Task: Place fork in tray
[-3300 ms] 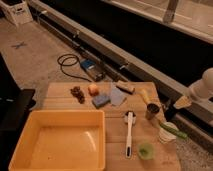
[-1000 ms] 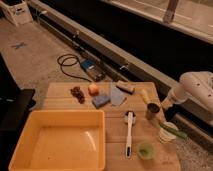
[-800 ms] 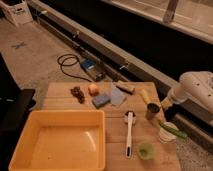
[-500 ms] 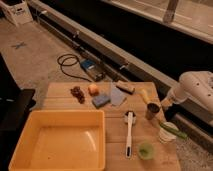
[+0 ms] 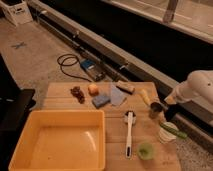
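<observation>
The gripper (image 5: 166, 103) is hanging by the right edge of the wood table (image 5: 115, 146), just beside a dark cup (image 5: 155, 111). Can't tell if it's wide or narrow. A yellow corn-like piece (image 5: 145, 96) is lying tilted right next to the cup's left side, at the back-right of the table. In front, a green-handled utensil (image 5: 173, 131) is resting on a white bowl (image 5: 166, 135). A white brush (image 5: 128, 133) is lying in the middle. The tray (image 5: 60, 113) is sitting at the front left w/ nothing in it, well apart from the fork.
</observation>
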### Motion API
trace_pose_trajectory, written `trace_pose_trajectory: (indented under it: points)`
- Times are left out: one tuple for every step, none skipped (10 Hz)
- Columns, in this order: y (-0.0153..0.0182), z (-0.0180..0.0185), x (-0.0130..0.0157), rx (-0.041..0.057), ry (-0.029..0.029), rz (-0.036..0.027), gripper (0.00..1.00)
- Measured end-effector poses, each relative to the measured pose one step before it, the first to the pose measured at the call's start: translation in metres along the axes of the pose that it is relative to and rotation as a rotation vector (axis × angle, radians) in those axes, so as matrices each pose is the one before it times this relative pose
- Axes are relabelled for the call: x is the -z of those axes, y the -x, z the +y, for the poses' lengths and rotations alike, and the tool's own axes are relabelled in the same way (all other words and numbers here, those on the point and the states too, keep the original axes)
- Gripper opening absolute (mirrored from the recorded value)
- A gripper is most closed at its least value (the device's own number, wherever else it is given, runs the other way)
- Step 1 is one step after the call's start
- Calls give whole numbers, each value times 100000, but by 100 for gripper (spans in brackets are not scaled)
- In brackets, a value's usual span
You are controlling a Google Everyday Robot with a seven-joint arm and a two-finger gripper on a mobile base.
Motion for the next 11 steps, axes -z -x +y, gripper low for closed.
trace_pose_trajectory:
  points:
    - [683,-262,1956,146,-1439,-2558,0]
    - [995,-337,2852,183,-2096,-3765,0]
    - [779,-231,1977,392,-1806,-2839,0]
    - [684,-193,1455,566,-1730,-2360,0]
    - [1006,-257,1777,1003,-2643,-3371,0]
    - [777,-167,1229,856,-2192,-3058,0]
    - [624,-88,930,665,-1197,-2416,0]
    - [966,167,1101,803,-331,-3767,0]
    - [850,490,489,160,972,-2714,0]
    - [935,1034,-60,693,3106,-2395,0]
    - [1087,1329,-314,1419,3415,-1965,0]
